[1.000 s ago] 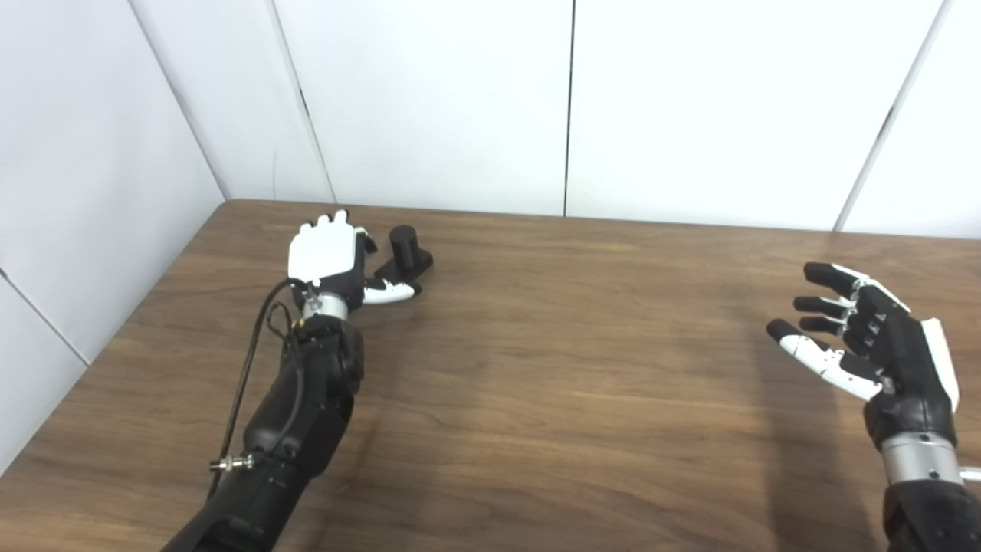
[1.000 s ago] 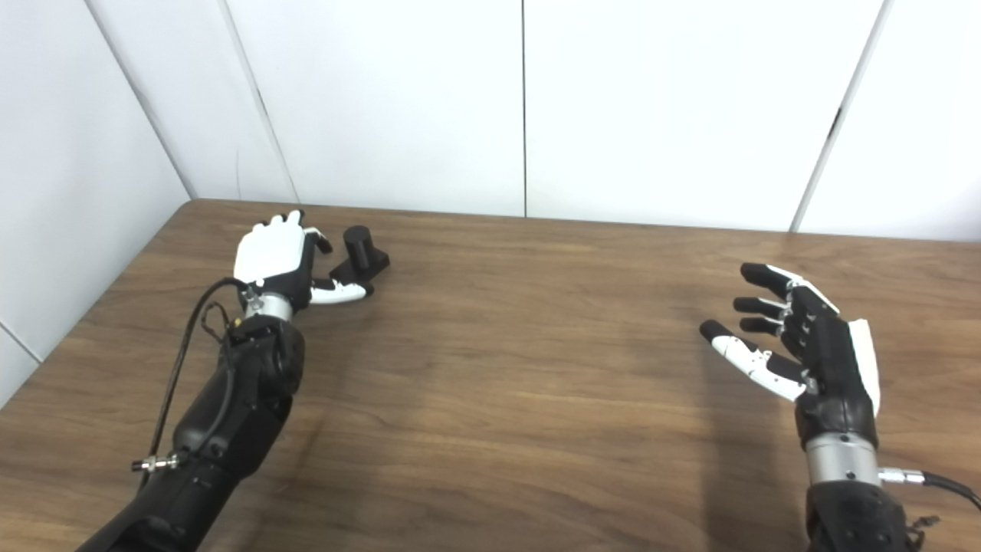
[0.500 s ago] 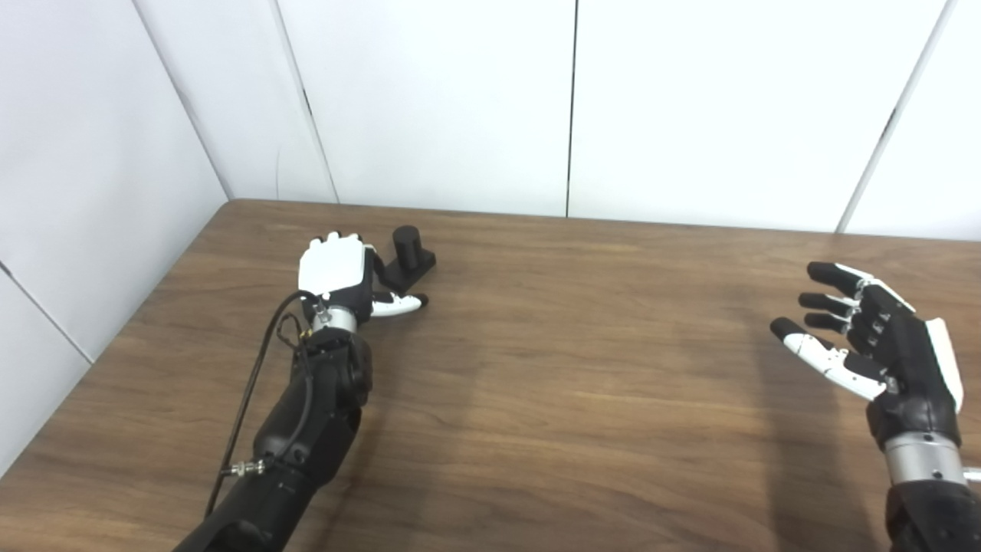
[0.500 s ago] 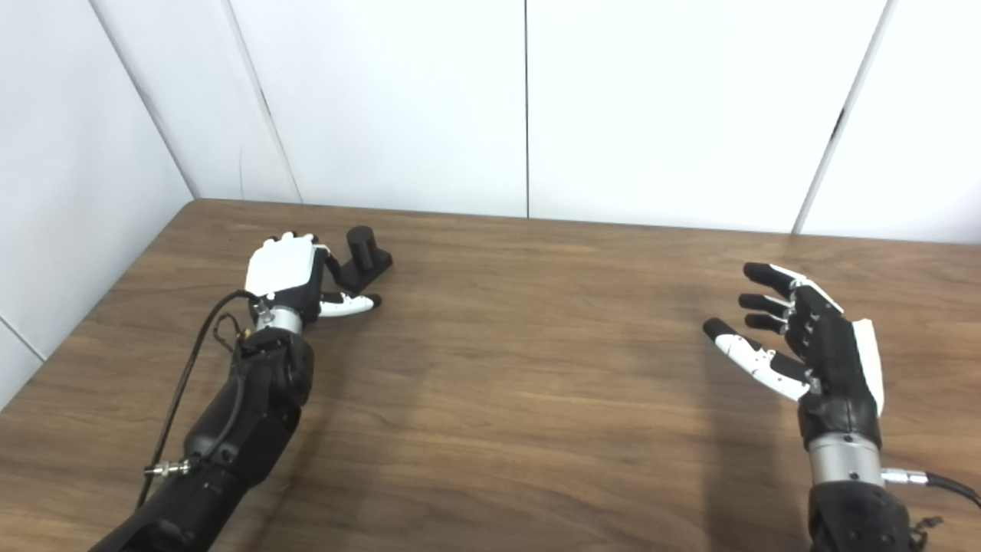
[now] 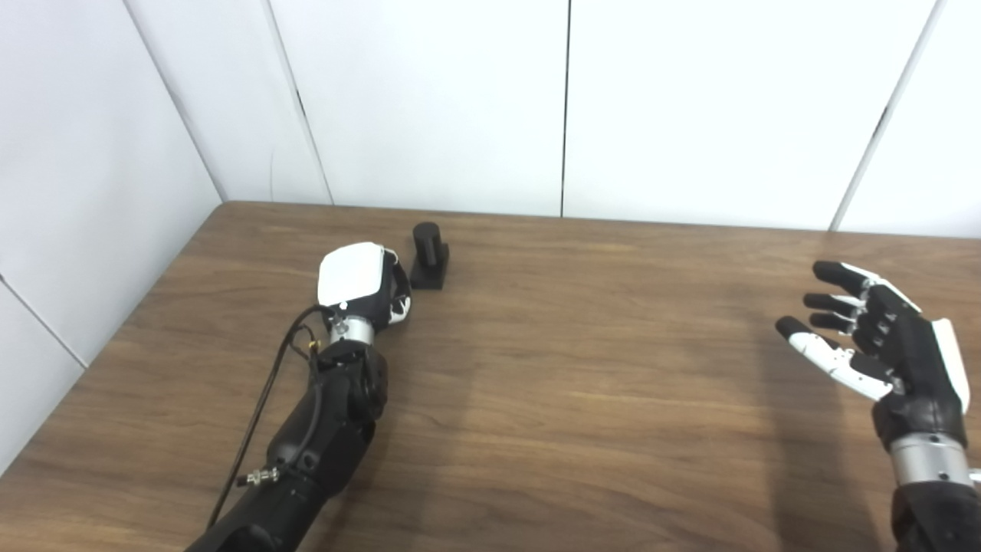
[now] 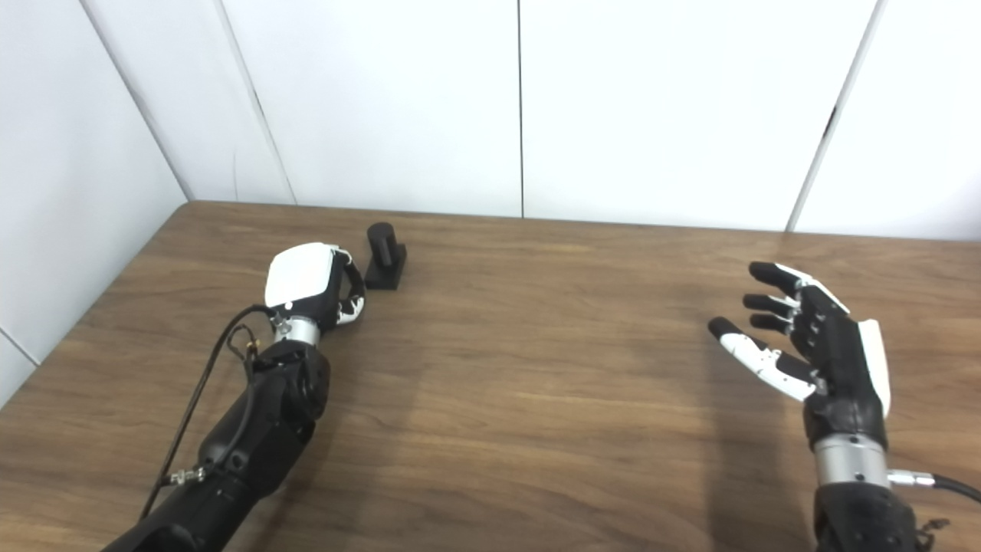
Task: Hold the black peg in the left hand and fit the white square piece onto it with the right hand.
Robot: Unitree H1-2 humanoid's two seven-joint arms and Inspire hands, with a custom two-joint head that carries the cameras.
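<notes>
On the left part of the wooden table [image 5: 582,399] stands the black peg [image 5: 428,253], an upright round post on a small square base, close to the back edge and the white wall panels [image 5: 429,100]. Nothing on it, on the hands or on the panels carries any brand, label or writing that I can read from where I stand.

Just in front of the peg and a little to its left sits the left hand [image 5: 360,280], its white back turned up toward me. The fingers are curled down and under, and the hand closes on nothing; the peg stands free just beyond the knuckles, very near but apart from them as far as I can tell. A black cable [image 5: 264,406] loops along the forearm behind the wrist.

Well apart, over the right side of the table, the right hand [image 6: 812,345] hangs palm inward with its fingers [image 6: 766,287] half curled and its thumb held out, holding nothing. A white square piece does not show in either view.
</notes>
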